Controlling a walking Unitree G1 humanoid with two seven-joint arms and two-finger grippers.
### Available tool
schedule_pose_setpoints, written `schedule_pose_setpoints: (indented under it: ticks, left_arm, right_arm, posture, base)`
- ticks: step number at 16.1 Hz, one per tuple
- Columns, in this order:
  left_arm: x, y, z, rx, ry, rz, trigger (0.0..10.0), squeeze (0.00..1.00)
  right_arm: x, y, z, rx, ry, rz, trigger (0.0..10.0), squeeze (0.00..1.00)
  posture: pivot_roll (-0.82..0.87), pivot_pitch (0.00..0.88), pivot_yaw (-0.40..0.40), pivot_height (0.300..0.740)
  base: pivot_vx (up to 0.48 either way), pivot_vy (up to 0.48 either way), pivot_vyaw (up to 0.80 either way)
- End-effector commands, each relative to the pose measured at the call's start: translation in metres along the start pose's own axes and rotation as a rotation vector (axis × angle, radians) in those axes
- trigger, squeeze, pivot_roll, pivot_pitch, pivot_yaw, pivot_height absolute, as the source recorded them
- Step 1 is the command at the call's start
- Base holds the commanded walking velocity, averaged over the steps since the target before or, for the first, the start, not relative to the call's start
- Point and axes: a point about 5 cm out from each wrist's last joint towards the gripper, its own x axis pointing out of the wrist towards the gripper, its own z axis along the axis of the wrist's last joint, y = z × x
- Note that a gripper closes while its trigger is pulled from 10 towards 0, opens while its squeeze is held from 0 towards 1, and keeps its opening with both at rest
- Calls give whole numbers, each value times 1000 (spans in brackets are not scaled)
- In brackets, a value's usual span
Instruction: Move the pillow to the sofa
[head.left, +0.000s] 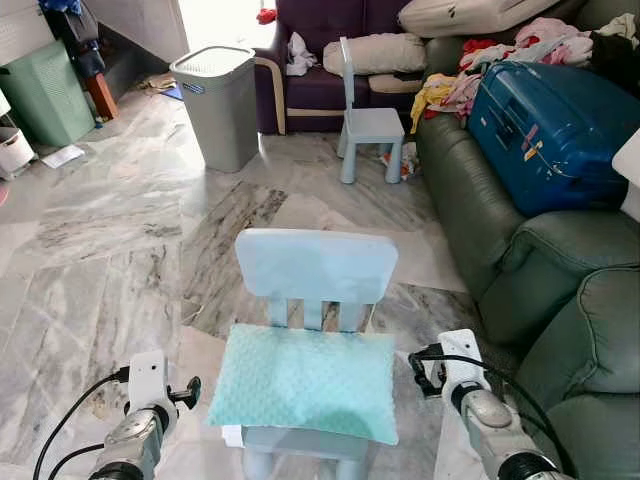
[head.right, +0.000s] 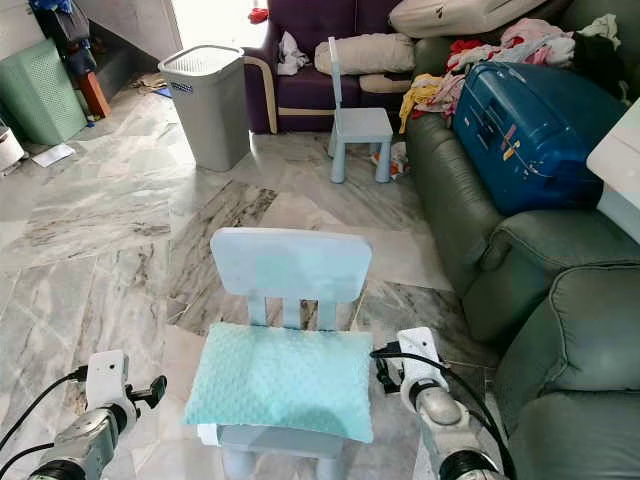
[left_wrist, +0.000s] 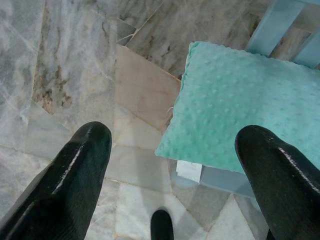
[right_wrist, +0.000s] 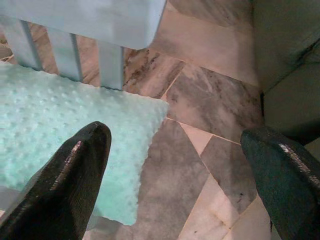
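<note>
Pillow on the small chair, our grippers either side

The mint pillow (head.left: 305, 382) lies flat on the seat of a pale blue chair (head.left: 315, 265), hanging over its sides. Our left gripper (left_wrist: 172, 165) and right gripper (right_wrist: 175, 165) hover low beside it, fingers spread wide and grasping nothing. The green sofa (head.left: 470, 215) stands to our right, carrying a blue suitcase (head.left: 555, 130).
</note>
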Motion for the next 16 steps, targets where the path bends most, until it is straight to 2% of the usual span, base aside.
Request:
schedule_pose_setpoints:
  ticks: [1, 13, 16]
  left_arm:
    - [-1, 3, -3, -2, 8, 14, 10000, 0]
    - [-1, -1, -5, 3, 11, 10, 10000, 0]
    - [-1, -2, -5, 4, 11, 8, 10000, 0]
  right_arm:
    - [-1, -1, -2, -4, 2, -5, 10000, 0]
    - [-2, 3, -4, -20, 5, 15, 10000, 0]
    - [-2, 3, -4, -22, 5, 17, 10000, 0]
  posture:
    - [-183, 0, 3, 740]
    - [-183, 0, -2, 740]
    - [-183, 0, -4, 710]
  base:
    - [0, 0, 0]
    - [0, 0, 0]
    - [0, 0, 0]
